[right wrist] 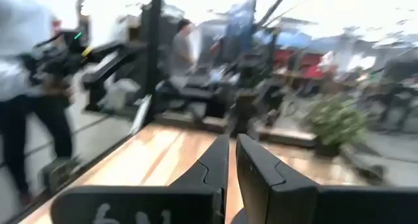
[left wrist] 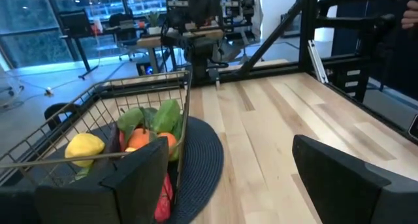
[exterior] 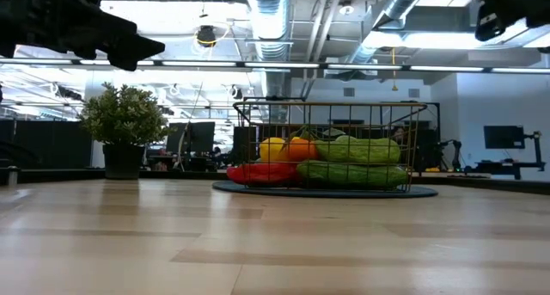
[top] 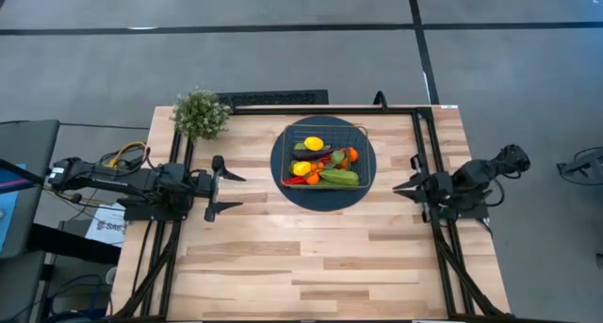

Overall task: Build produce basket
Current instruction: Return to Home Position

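Basket sits on the round mat, filled with produce. Left gripper is beside the mat, fingers wide apart, empty. Right gripper is on the opposite side, fingers together.

High camera: straight down from well above, whole table in frame. Low camera: at tabletop height by the 6 o'clock edge, facing level toward 12 and into the room behind. Left wrist camera: at 9 o'clock, facing 3, close on the basket. Right wrist camera: at 3 o'clock, facing roughly 9. High, low and left wrist share the basket; high, low and right wrist share the plant.
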Robot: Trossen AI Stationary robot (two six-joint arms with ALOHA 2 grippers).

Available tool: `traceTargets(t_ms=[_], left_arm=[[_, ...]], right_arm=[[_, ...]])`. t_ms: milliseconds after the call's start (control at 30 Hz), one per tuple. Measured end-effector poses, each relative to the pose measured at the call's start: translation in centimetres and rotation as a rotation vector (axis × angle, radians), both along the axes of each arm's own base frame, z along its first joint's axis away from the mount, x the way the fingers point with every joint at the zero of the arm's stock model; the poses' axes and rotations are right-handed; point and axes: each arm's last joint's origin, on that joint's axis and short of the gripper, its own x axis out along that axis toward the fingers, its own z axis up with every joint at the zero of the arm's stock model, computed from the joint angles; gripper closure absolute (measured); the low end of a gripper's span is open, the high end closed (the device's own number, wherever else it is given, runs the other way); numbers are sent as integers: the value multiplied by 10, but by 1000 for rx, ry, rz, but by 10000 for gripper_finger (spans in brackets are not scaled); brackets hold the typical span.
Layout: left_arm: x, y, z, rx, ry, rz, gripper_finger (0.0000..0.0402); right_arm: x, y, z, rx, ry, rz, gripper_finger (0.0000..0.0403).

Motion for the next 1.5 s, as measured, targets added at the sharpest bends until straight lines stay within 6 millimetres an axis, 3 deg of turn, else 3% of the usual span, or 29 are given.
traceTargets(t_ms=[200,400,533,933,1233,1500], left_arm=[[0,1,-3,31,1,11,88],[-1,1,-21,-17,29,22,88],[-3,1,-32,-27,-62,6,88],[-3,5,-34,2,-44,-1,88],[-11,12,-21,74,-180,-11,88],[-19,13,-27,25,-114,-55,88]], right_arm=[[3,-4,-8,2,39,-78,351],[5,-8,-13,25,83,-128,351],[5,-9,-13,35,91,-144,351],[5,-8,-13,35,88,-132,351],[5,-8,-13,37,90,-127,351],[5,-8,-13,49,91,-125,351]])
